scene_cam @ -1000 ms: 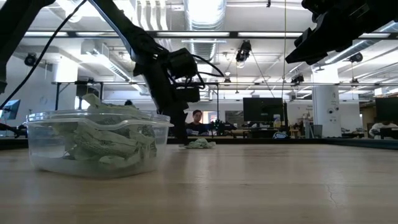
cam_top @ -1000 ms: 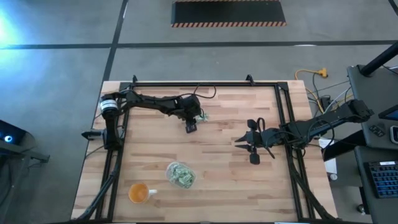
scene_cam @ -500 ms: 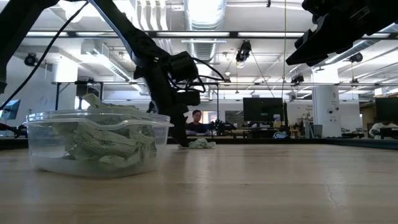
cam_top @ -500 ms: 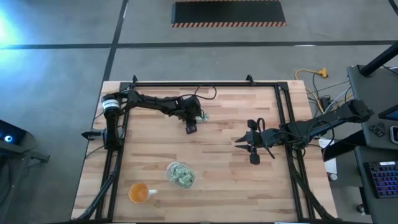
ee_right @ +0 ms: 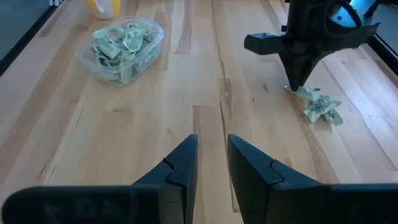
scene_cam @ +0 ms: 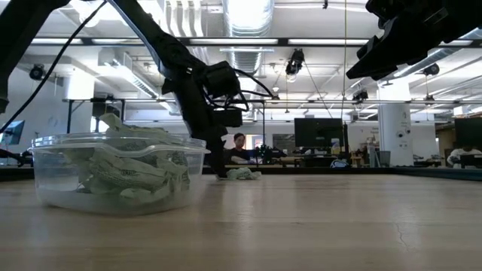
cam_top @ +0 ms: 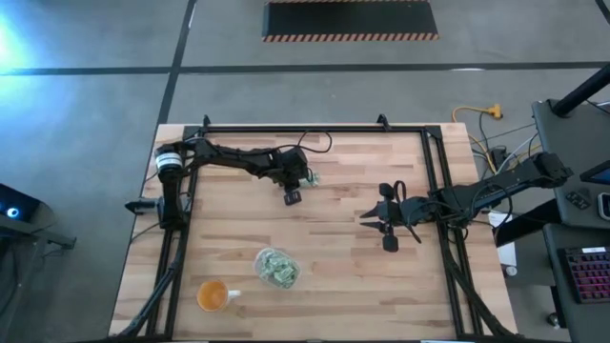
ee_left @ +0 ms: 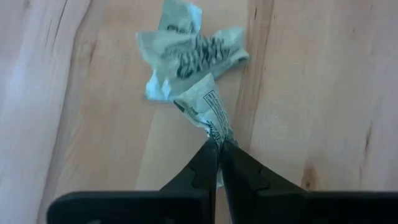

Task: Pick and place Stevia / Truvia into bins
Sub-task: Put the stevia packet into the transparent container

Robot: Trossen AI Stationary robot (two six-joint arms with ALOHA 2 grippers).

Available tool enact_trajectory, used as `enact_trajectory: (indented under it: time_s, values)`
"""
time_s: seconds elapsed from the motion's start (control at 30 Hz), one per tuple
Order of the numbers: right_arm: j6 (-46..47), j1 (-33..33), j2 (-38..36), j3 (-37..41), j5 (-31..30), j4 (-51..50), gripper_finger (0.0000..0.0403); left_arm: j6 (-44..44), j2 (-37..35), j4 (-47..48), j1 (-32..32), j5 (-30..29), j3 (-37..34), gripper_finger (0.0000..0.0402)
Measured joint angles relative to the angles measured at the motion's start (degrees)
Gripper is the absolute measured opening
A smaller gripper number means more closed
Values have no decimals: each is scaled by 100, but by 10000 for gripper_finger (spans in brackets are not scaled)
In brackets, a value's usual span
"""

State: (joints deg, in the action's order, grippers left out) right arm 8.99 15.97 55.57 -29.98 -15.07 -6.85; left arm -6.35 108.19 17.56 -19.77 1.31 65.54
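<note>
A small heap of pale green and white Stevia packets (ee_left: 186, 50) lies on the wooden table toward its far side (cam_top: 311, 178). My left gripper (ee_left: 219, 148) slants down at the heap's edge, shut on one crumpled packet (ee_left: 208, 106); from the right wrist view its tips (ee_right: 292, 87) are at the table top. The clear bin (cam_top: 276, 267) stands near the front, holding several packets (ee_right: 121, 43). My right gripper (ee_right: 212, 155) hangs open above the table's right half (cam_top: 366, 225), touching nothing. My left gripper pinches the near end of one crumpled packet (ee_left: 214, 132) between its two fingertips. The fingers come slanting down from above. The packet's other end reaches back to the heap, and it lies on the table.
An orange cup (cam_top: 212, 295) with a handle stands at the front left, beside the bin. A black frame (cam_top: 305, 127) runs along the table's far and side edges. Bare wood lies between the heap, the bin and my right gripper.
</note>
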Motion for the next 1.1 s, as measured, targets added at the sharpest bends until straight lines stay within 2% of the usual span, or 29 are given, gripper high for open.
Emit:
enact_trajectory:
  time_s: [0.27,0.43,0.6,0.93,1.1]
  values:
    - [1,0,0,18,0,-5,77,206,-600,660,195,175,-3,1]
    - [1,0,0,27,-1,2,77,323,-1055,1310,518,1043,-35,0]
    - [2,1,0,43,-2,17,77,294,-1448,1459,1128,1784,-155,0]
    - [35,0,0,47,-2,51,77,280,-1909,1426,2636,1783,-376,0]
    - [48,2,-2,71,-2,67,77,290,-1903,1365,3278,1239,-409,0]
